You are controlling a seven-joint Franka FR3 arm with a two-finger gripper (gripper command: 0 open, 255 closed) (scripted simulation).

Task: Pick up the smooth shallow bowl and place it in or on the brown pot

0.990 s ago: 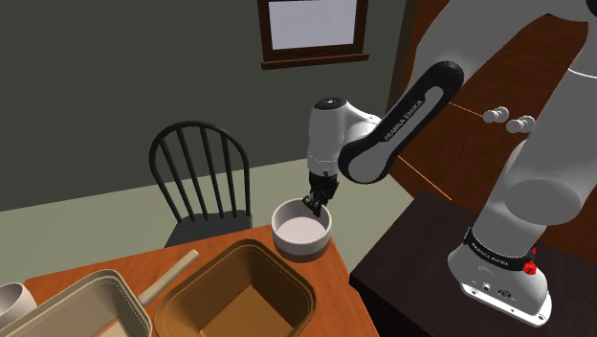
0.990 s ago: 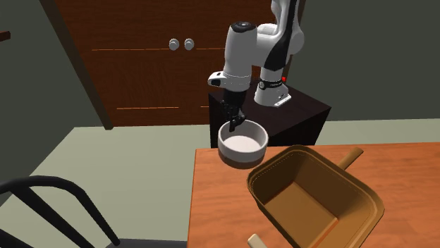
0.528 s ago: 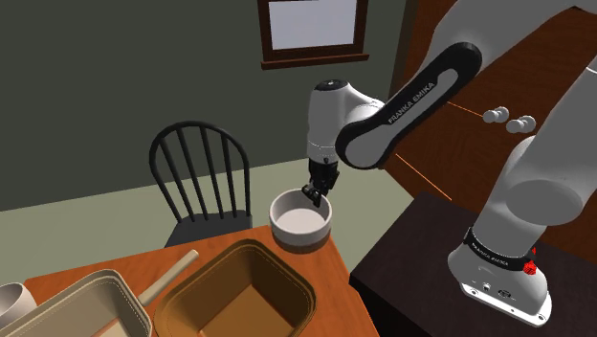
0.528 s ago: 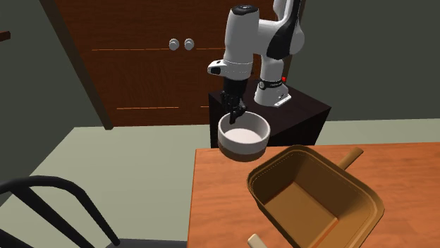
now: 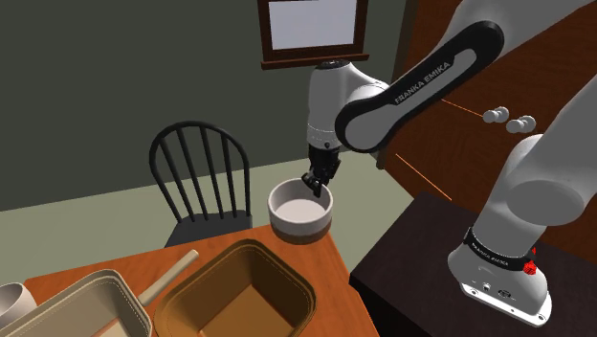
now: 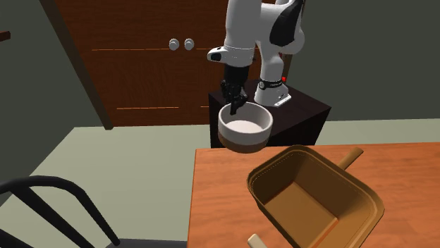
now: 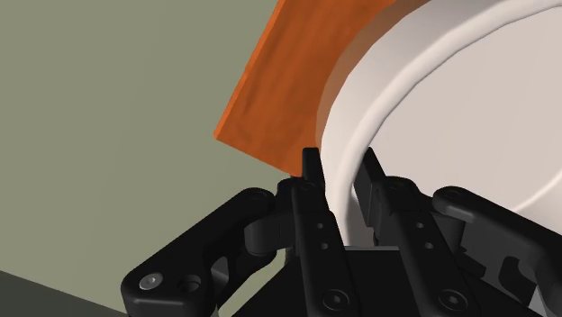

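Note:
A white shallow bowl (image 5: 300, 211) (image 6: 245, 127) with a darker base hangs in the air above the corner of the orange wooden table (image 5: 330, 260) (image 6: 211, 197). My black gripper (image 5: 315, 185) (image 6: 233, 106) (image 7: 340, 167) is shut on the bowl's rim (image 7: 360, 135), one finger inside and one outside. The brown pot (image 5: 236, 294) (image 6: 314, 197), squarish with a long wooden handle (image 5: 168, 277) (image 6: 350, 158), stands on the table, lower than the bowl and off to one side of it.
A black spindle-back chair (image 5: 201, 182) (image 6: 56, 215) stands by the table. A beige pan (image 5: 72, 308) and a small pale cup (image 5: 13, 301) sit at the shoulder view's lower left. A wooden cabinet with knobs (image 5: 508, 118) (image 6: 181, 44) is behind the dark stand (image 5: 421, 263) (image 6: 296, 113).
The arm has lifted the bowl steadily upward off the table corner over the last second. The grip on the rim is unchanged.

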